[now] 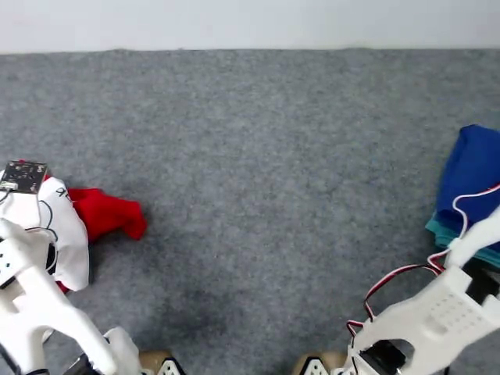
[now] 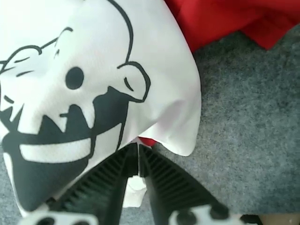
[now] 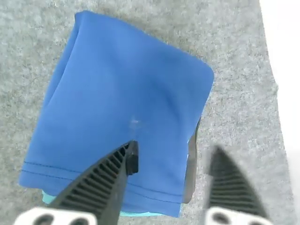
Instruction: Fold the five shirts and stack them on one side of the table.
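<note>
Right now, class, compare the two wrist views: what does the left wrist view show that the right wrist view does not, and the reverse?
Left wrist view: the white shirt with a black cartoon print, lying partly over the red shirt, and the left gripper shut on the white shirt's edge. Right wrist view: the folded blue shirt on top of a teal shirt, with the right gripper open above it. Both: the grey table.

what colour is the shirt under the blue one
Teal; the lower shirt peeks out under the blue shirt, best in the high view.
</note>
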